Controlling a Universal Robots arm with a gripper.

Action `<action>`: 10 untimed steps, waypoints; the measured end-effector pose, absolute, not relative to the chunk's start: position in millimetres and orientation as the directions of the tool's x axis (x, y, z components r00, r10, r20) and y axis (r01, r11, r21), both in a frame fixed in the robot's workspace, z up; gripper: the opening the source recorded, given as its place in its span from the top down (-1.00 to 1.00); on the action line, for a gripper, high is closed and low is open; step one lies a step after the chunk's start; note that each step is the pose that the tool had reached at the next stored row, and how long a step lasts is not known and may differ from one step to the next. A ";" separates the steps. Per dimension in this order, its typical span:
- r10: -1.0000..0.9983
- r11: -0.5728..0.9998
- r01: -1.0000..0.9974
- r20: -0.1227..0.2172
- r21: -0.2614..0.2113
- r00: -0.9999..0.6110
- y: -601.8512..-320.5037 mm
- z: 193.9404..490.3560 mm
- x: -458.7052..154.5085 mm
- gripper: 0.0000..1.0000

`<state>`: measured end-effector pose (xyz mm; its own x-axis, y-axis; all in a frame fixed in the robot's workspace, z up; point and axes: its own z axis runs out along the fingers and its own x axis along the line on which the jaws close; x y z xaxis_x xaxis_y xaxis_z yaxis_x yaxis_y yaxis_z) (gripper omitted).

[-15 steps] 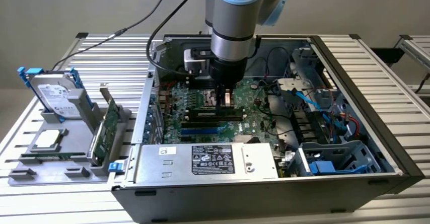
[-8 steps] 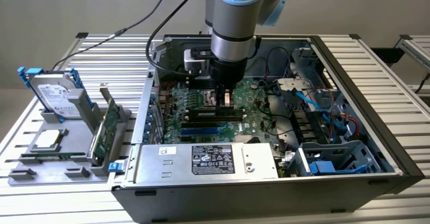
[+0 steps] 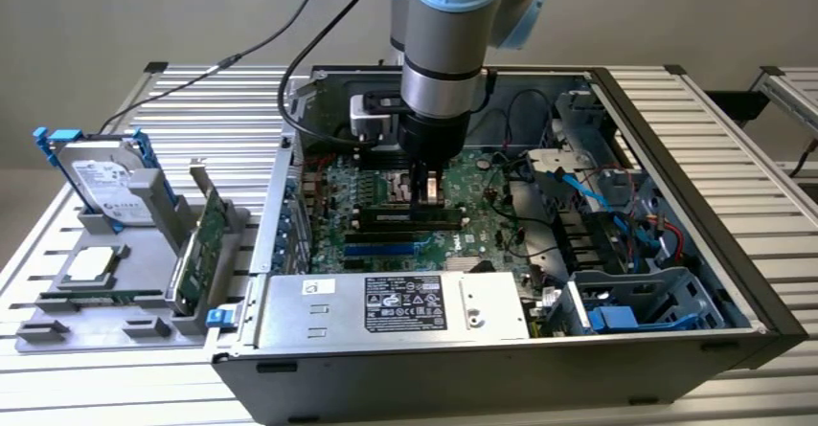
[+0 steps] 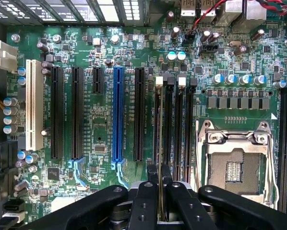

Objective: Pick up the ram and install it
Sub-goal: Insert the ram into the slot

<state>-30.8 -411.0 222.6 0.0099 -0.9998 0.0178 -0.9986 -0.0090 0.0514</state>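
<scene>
My gripper (image 4: 160, 201) reaches down inside the open computer case (image 3: 715, 244) over the green motherboard (image 3: 480, 191). It is shut on the ram (image 4: 159, 129), seen edge-on as a thin strip between the two black fingers (image 4: 146, 203). The ram runs in line with the outermost of the black memory slots (image 4: 168, 124) beside the CPU socket (image 4: 234, 163), its far end at a white latch (image 4: 159, 81). In the exterior view the gripper (image 3: 428, 191) hangs just above the ram (image 3: 409, 218) at the slots. Whether the stick is seated in the slot I cannot tell.
A blue expansion slot (image 4: 117, 115), black slots and a white slot (image 4: 34, 110) lie beside the memory slots. The power supply (image 3: 397, 302), drive cage (image 3: 639, 302) and blue cables (image 3: 601, 196) crowd the case. A grey tray (image 3: 77, 335) holds a hard drive (image 3: 102, 182) and an expansion card (image 3: 205, 244).
</scene>
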 end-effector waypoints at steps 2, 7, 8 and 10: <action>-1.000 -0.010 -0.999 0.018 0.051 0.011 -410.9 222.4 -30.8 0.73; -1.000 -0.013 -0.999 0.019 0.051 0.014 -410.9 221.7 -30.8 0.73; -1.000 -0.013 -0.999 0.020 0.051 0.014 -410.9 221.6 -30.8 0.73; -1.000 -0.014 -0.999 0.020 0.051 0.015 -411.0 221.4 -30.8 0.73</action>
